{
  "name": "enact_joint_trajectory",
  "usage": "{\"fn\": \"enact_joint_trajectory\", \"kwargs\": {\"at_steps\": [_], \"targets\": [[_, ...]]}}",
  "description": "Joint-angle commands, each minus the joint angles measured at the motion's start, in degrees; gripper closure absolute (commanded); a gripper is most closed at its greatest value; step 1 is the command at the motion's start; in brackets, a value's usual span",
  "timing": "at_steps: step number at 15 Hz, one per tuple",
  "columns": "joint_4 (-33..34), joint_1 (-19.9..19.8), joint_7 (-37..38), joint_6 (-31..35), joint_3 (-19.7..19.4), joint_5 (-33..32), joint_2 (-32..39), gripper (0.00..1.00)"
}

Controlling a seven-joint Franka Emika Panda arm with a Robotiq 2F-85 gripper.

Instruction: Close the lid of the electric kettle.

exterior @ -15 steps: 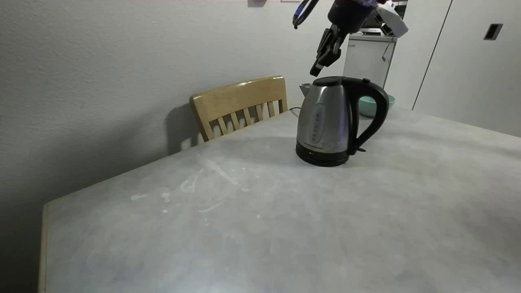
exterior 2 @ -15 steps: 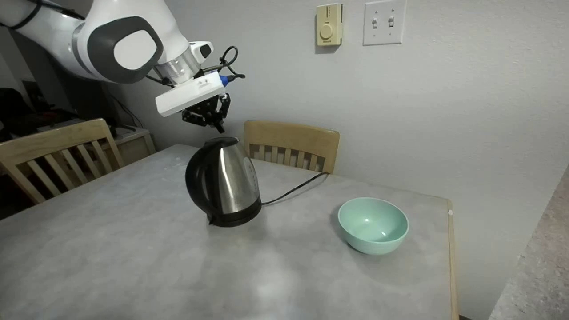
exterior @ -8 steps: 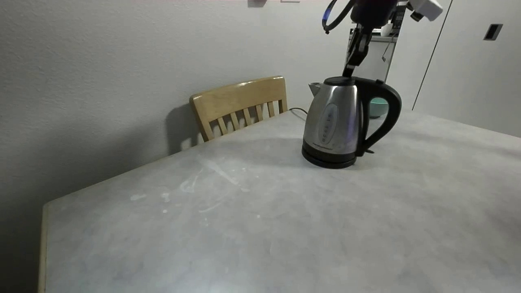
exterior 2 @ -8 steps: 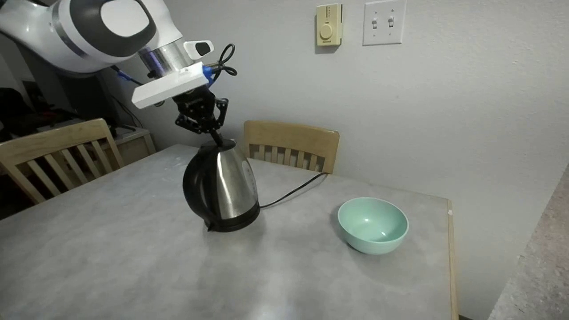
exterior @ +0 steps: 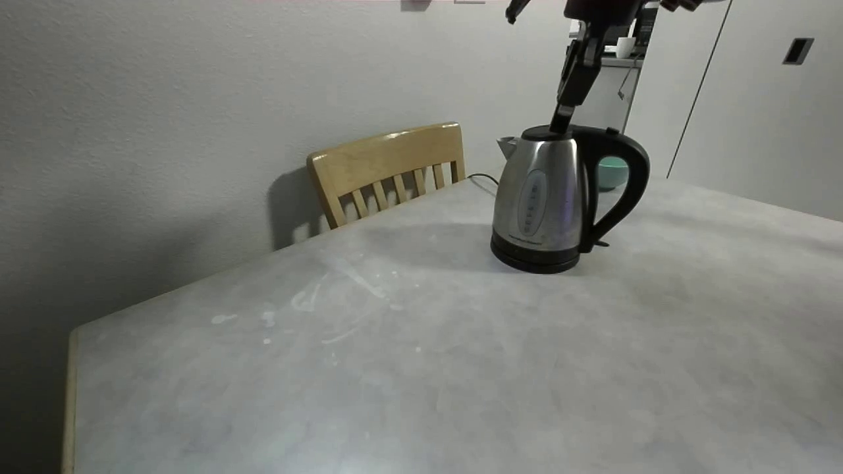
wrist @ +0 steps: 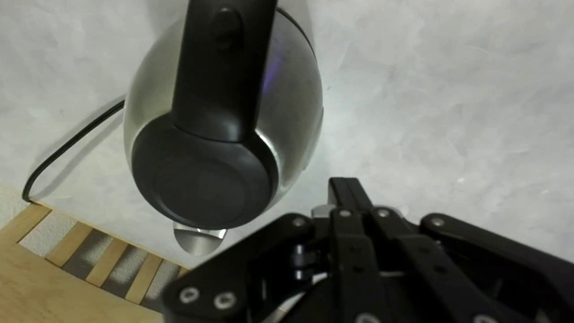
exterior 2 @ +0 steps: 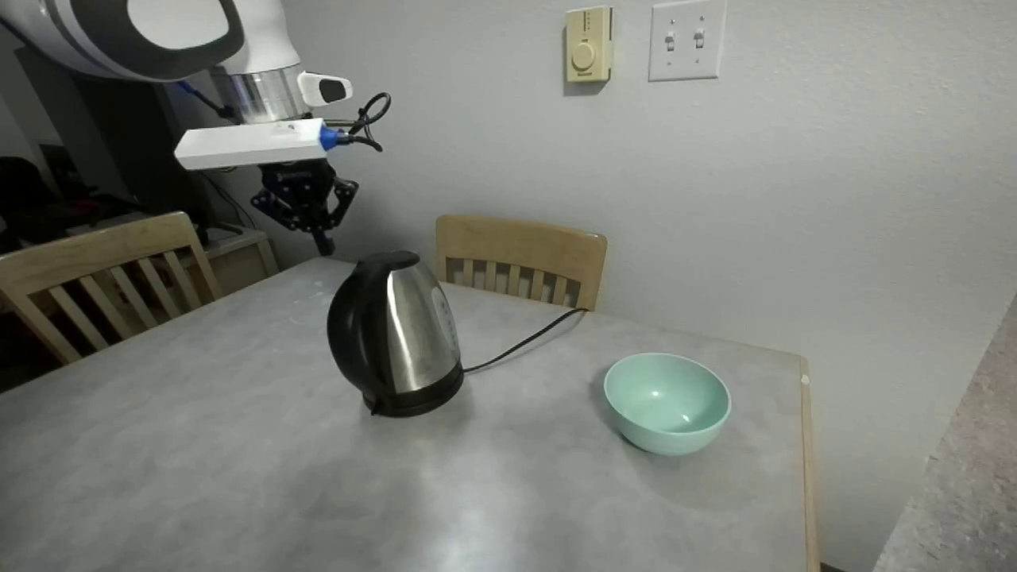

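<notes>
The electric kettle, with a steel body and black base, stands upright on the table and shows in both exterior views (exterior: 546, 197) (exterior 2: 417, 326). Its black lid (wrist: 204, 188) lies flat across the top and looks closed. The black handle (wrist: 222, 76) joins at the lid's edge. My gripper (wrist: 347, 188) is shut with its fingertips together and nothing between them. In an exterior view the gripper (exterior 2: 324, 246) is beside the kettle, apart from it, at about lid height. In an exterior view the gripper (exterior: 561, 122) overlaps part of the lid.
A mint bowl (exterior 2: 667, 409) stands on the grey table (exterior 2: 556, 492). A black cord (exterior 2: 528, 340) runs from the kettle's base to the table edge. A wooden chair (exterior 2: 520, 250) stands at that edge near the wall (exterior 2: 834, 199).
The shut gripper came down onto the lid half a second ago, then moved off it to the kettle's side. The kettle shifted slightly on the table.
</notes>
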Motion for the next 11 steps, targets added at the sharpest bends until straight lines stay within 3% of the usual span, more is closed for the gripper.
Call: {"fn": "enact_joint_trajectory", "kwargs": {"at_steps": [1, 5, 6, 7, 8, 11], "targets": [[-1.0, -0.4, 2.5, -3.1, 0.1, 0.6, -2.4, 1.00], [-1.0, -0.1, 5.4, -5.1, 0.2, 0.4, -3.8, 1.00], [-0.6, -0.2, 5.1, -6.9, 0.2, 0.9, -3.9, 0.74], [-0.5, -0.3, 4.5, -7.2, 0.1, 1.2, -3.6, 0.73], [0.1, 0.0, 5.1, -5.2, 0.1, 0.2, -2.6, 0.92], [0.1, 0.1, 5.1, -5.9, 0.0, 0.2, -2.9, 0.74]]}}
